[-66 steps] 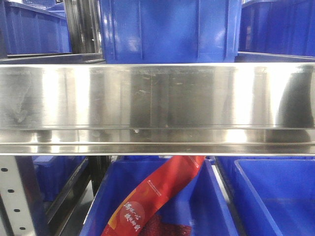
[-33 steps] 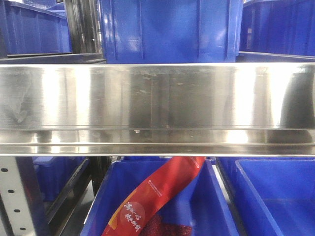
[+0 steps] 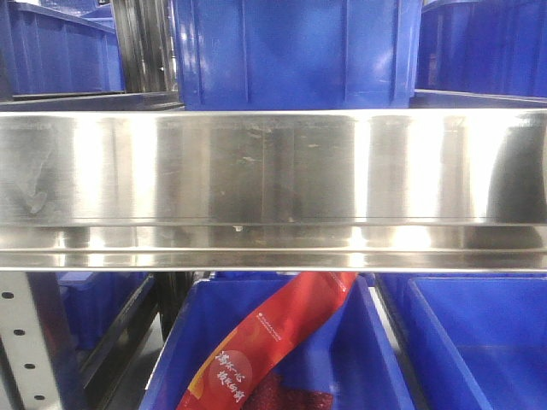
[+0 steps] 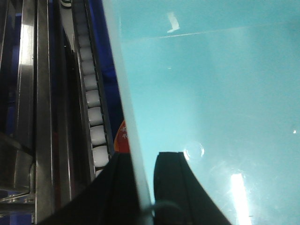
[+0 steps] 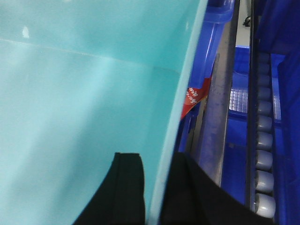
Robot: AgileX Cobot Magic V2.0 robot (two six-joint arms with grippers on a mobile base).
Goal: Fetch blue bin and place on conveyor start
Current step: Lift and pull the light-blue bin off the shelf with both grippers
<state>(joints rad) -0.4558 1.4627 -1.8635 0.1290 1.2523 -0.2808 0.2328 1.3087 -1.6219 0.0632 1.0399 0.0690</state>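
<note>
The blue bin, a pale turquoise tub, fills most of the left wrist view (image 4: pixel 211 93) and the right wrist view (image 5: pixel 84 93). My left gripper (image 4: pixel 143 157) is shut on its left rim, one black finger inside the tub and one outside. My right gripper (image 5: pixel 157 159) is shut on its right rim the same way. The bin does not show in the front view. The conveyor start is out of view.
A shiny steel shelf edge (image 3: pixel 273 184) spans the front view, with dark blue crates above (image 3: pixel 291 51) and below (image 3: pixel 479 342). One lower crate holds a red packet (image 3: pixel 273 342). Roller tracks run beside the tub, in the left wrist view (image 4: pixel 93 112) and the right wrist view (image 5: pixel 263 140).
</note>
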